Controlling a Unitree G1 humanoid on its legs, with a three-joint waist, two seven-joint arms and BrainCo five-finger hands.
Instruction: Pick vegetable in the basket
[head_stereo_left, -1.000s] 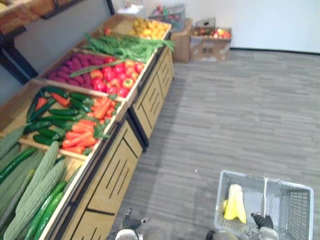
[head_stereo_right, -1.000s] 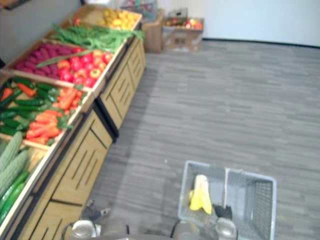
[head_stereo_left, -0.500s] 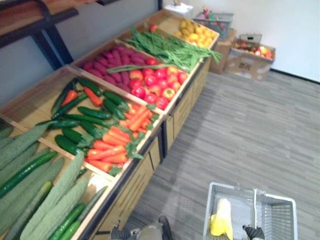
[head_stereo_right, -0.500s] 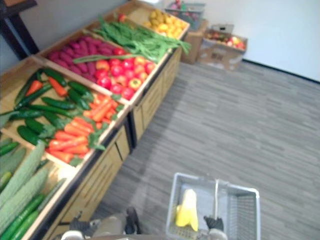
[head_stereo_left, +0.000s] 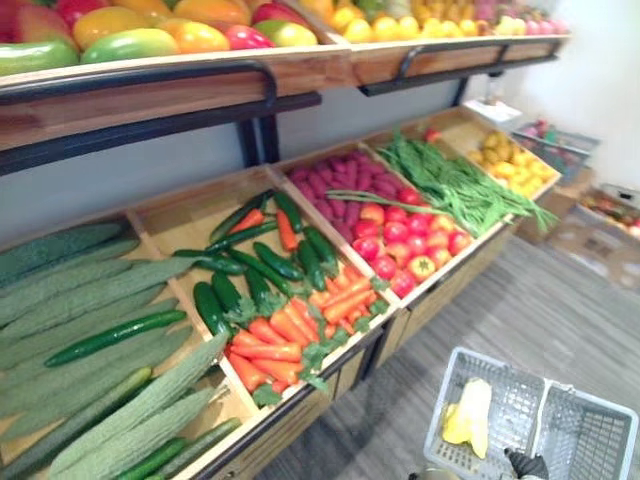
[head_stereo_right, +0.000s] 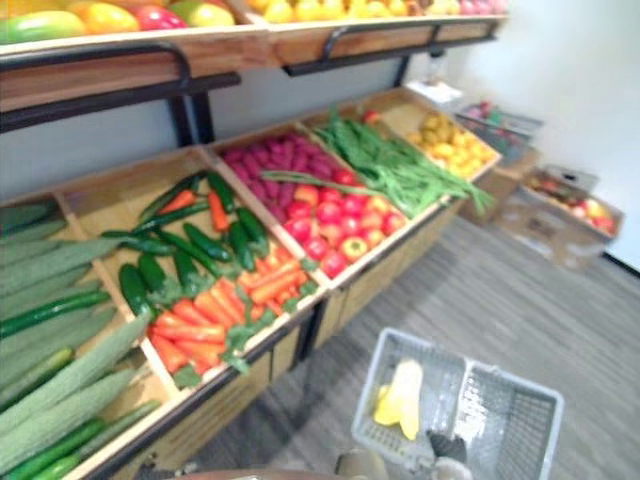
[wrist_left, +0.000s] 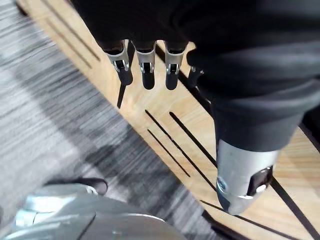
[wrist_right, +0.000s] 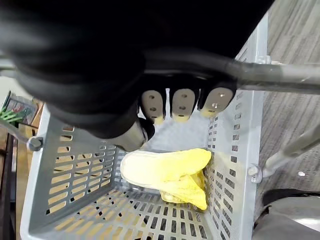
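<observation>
A grey plastic basket (head_stereo_left: 590, 442) hangs at my lower right over the floor, with a pale yellow leafy vegetable (head_stereo_left: 468, 412) lying in its left half. My right hand (wrist_right: 180, 102) is shut on the basket's metal handle (wrist_right: 270, 77), and the yellow vegetable (wrist_right: 170, 172) lies just below the fingers. My left hand (wrist_left: 146, 70) hangs open and holds nothing, close to the stand's wooden front (wrist_left: 165, 120). The wooden stand holds carrots (head_stereo_left: 290, 335), cucumbers (head_stereo_left: 260, 270) and long bumpy green gourds (head_stereo_left: 130, 400).
Further along the stand lie purple roots (head_stereo_left: 335, 180), red tomatoes (head_stereo_left: 405, 240), green beans (head_stereo_left: 450, 185) and yellow fruit (head_stereo_left: 505, 150). An upper shelf (head_stereo_left: 150, 75) of fruit overhangs the back. Cardboard boxes (head_stereo_right: 560, 205) stand at the far end. Grey floor (head_stereo_left: 560, 300) lies right of the stand.
The whole picture has shifted: the camera has turned towards the stand, and the upper shelf has come into view. The basket stays hanging from my right hand.
</observation>
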